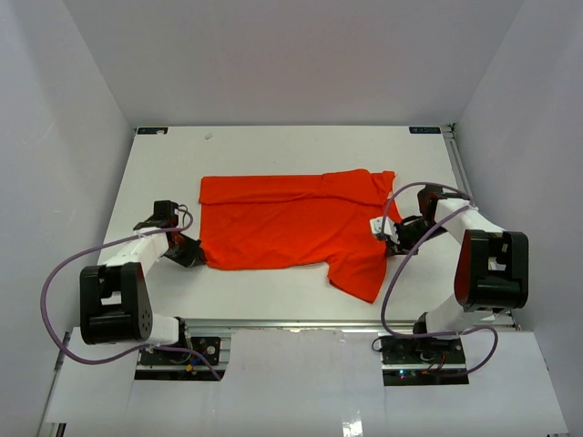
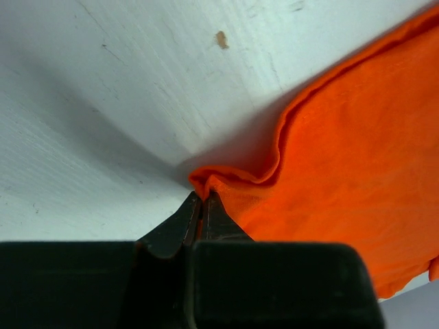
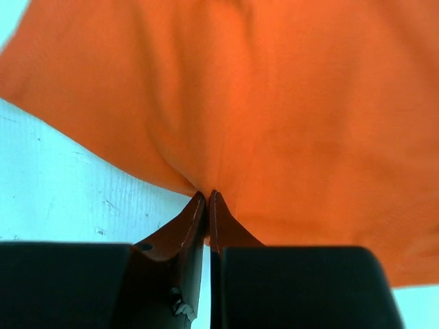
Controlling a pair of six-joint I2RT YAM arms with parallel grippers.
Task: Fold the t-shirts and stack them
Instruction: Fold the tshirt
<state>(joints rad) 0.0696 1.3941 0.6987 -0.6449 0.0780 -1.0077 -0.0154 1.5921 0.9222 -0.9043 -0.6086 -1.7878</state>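
Observation:
One bright orange-red t-shirt point(image 1: 291, 226) lies spread on the white table, folded lengthwise, with a sleeve hanging toward the near right. My left gripper point(image 1: 193, 255) is at the shirt's near-left corner, and in the left wrist view it point(image 2: 203, 197) is shut on that bunched corner of the t-shirt point(image 2: 343, 157). My right gripper point(image 1: 386, 235) is at the shirt's right edge; the right wrist view shows it point(image 3: 207, 195) shut on a pinch of the t-shirt point(image 3: 274, 103) fabric at its edge.
White walls enclose the table point(image 1: 273, 150) on the left, back and right. A small brown speck point(image 2: 221, 39) marks the table surface near the left gripper. Purple cables loop from both arms near the front edge.

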